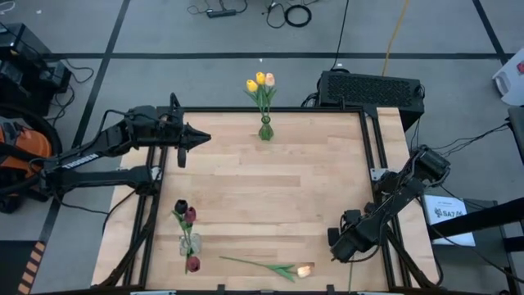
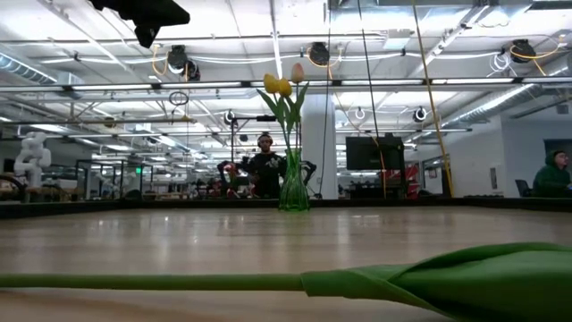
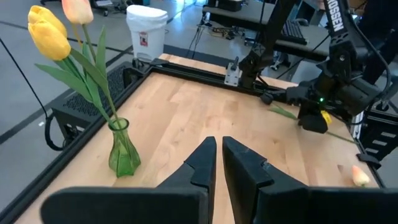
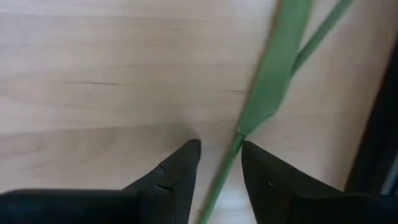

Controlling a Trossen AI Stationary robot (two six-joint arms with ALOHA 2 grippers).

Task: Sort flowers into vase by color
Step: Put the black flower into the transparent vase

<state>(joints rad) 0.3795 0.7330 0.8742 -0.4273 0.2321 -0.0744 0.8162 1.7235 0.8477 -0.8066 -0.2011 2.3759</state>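
A green vase [image 1: 266, 129] at the table's far edge holds two yellow tulips and a peach-pink one [image 3: 46, 34]. A clear vase [image 1: 188, 244] near the front left holds dark red and near-black tulips. A peach-headed tulip [image 1: 270, 267] lies flat along the near edge. Another green stem with a leaf [image 4: 273, 74] lies at the near right. My right gripper [image 4: 221, 146] points down over it, open, one finger on each side of the stem [image 4: 225, 167]. This flower's near-black head shows just past the gripper. My left gripper [image 3: 217, 152] is shut and hovers at the far left [image 1: 201, 138].
A black frame rail [image 1: 370, 156] borders the table, close beside my right gripper. A white bin [image 3: 146, 31] and a black box [image 1: 370, 88] stand beyond the far edge. Bare wood lies across the table's middle [image 1: 278, 188].
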